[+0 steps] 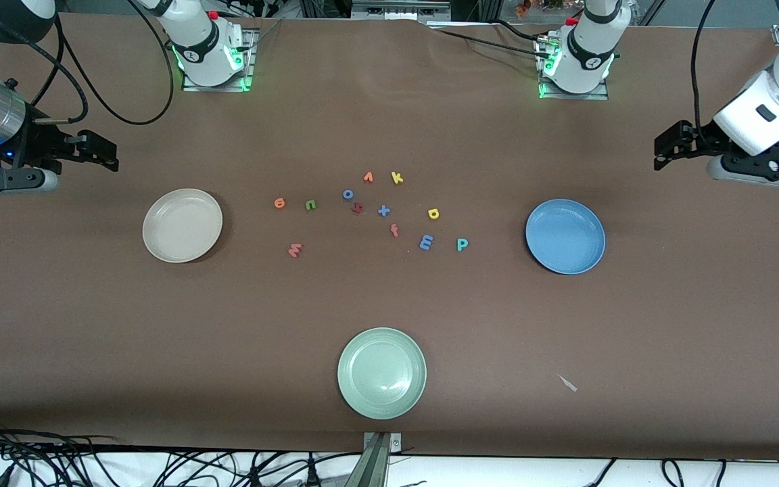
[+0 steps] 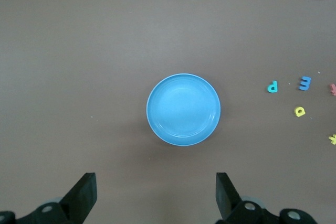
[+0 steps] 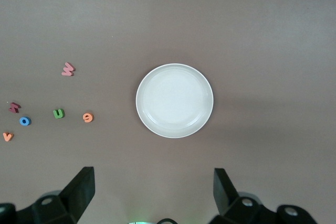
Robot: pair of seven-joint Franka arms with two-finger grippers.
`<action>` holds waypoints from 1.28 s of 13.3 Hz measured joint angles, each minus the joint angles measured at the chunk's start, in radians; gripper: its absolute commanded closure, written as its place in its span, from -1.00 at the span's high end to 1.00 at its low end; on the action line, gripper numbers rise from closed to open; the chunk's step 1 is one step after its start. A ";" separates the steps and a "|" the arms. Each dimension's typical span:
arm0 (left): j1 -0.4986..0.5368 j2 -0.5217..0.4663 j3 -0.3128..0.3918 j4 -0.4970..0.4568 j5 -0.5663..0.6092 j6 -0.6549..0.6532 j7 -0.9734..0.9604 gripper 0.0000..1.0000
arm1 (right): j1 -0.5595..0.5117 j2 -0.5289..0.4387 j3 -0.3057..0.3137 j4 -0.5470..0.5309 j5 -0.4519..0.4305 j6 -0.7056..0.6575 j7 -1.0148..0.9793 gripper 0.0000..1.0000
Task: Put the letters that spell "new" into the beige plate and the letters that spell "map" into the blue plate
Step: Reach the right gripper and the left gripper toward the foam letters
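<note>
Foam letters (image 1: 369, 213) lie scattered mid-frame in my front view, between the beige plate (image 1: 182, 224) and blue plate (image 1: 565, 236), both bare. I see the left gripper (image 2: 155, 195) and right gripper (image 3: 153, 192) spread wide, holding nothing.

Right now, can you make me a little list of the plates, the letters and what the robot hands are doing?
beige plate: empty, toward the right arm's end
blue plate: empty, toward the left arm's end
green plate: empty, nearest the front camera
letters: all loose on the table between the beige and blue plates
left gripper: fingers open, waiting above the blue plate
right gripper: fingers open, waiting above the beige plate
</note>
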 measured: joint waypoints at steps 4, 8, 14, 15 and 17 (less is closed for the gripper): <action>-0.025 0.088 -0.043 0.003 0.000 -0.002 -0.001 1.00 | 0.089 0.049 0.004 0.001 0.000 0.034 -0.002 1.00; -0.089 0.265 -0.063 0.080 0.000 0.009 -0.001 1.00 | 0.136 0.178 0.004 0.007 0.001 0.078 0.004 1.00; -0.268 0.515 -0.069 0.213 0.000 0.141 -0.028 1.00 | 0.233 0.395 0.005 -0.001 0.029 0.337 0.307 1.00; -0.297 0.545 -0.070 0.215 -0.001 0.174 -0.065 1.00 | 0.250 0.417 0.005 -0.014 0.029 0.387 0.350 1.00; -0.374 0.609 -0.072 0.216 -0.001 0.256 -0.171 1.00 | 0.271 0.443 0.005 -0.091 0.029 0.556 0.441 1.00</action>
